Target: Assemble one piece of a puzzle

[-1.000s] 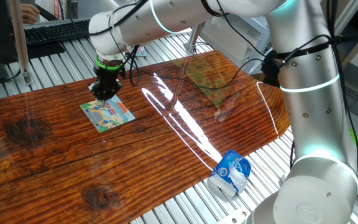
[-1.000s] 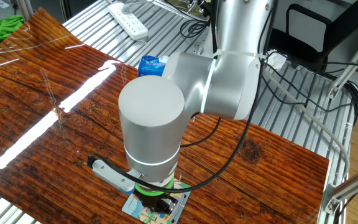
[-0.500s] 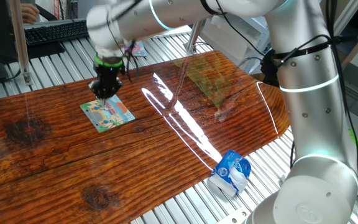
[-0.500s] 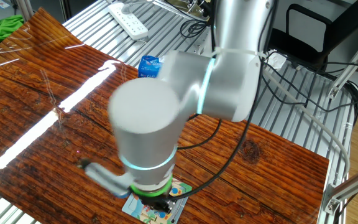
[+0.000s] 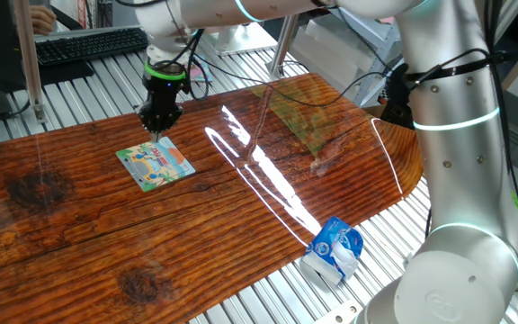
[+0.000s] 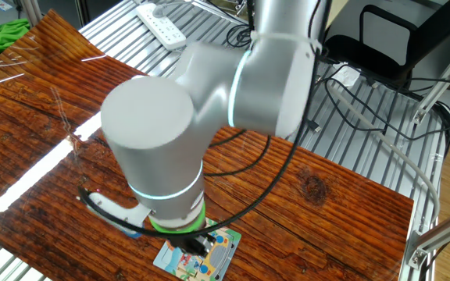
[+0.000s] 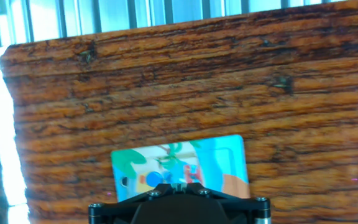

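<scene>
At the board's twelve o'clock edge, the gripper (image 5: 162,127) has lifted clear of the puzzle (image 5: 155,164), fingers pinched shut and empty; piece probably seated.

a glossy dark wooden worktop (image 5: 241,216) rests on a ribbed metal bench (image 5: 268,297). the puzzle (image 5: 155,164) lies flat on the wood; a crumpled blue-white carton (image 5: 332,249) sits at its edge.

I see a silver-grey arm (image 5: 448,135) of fat round segments, cyan glowing joint rings, a green wrist band above the black pincer (image 5: 161,124), black cables looped alongside.
</scene>
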{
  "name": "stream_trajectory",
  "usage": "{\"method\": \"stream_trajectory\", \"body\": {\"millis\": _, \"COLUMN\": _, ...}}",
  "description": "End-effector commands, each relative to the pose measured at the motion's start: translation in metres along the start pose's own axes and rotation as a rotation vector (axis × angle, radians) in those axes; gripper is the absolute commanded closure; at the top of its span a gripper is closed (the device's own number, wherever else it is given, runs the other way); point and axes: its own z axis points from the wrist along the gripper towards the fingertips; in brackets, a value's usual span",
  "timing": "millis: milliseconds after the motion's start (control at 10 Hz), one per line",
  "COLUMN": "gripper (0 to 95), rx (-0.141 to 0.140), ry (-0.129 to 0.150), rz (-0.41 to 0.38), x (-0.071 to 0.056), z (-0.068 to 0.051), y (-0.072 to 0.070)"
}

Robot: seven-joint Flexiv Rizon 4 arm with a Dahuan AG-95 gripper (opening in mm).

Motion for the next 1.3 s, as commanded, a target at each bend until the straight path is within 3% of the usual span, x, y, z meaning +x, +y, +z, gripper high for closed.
{"method": "stream_trajectory", "body": {"millis": 100, "gripper": 95.0, "rx": -0.008, "ry": 0.006, "rz": -0.027, "x": 0.003, "z": -0.012, "y": -0.013}}
{"method": "stream_trajectory", "body": {"millis": 600, "gripper": 95.0, "rx": 0.012, "ry": -0.008, "rz": -0.134, "x": 0.014, "z": -0.028, "y": -0.051}}
{"method": "stream_trajectory", "body": {"millis": 700, "gripper": 95.0, "rx": 0.015, "ry": -0.009, "rz": -0.142, "x": 0.015, "z": -0.029, "y": -0.055}}
{"method": "stream_trajectory", "body": {"millis": 800, "gripper": 95.0, "rx": 0.033, "ry": -0.014, "rz": -0.167, "x": 0.019, "z": -0.029, "y": -0.067}}
{"method": "stream_trajectory", "body": {"millis": 1300, "gripper": 95.0, "rx": 0.044, "ry": -0.034, "rz": -0.214, "x": 0.025, "z": -0.026, "y": -0.093}}
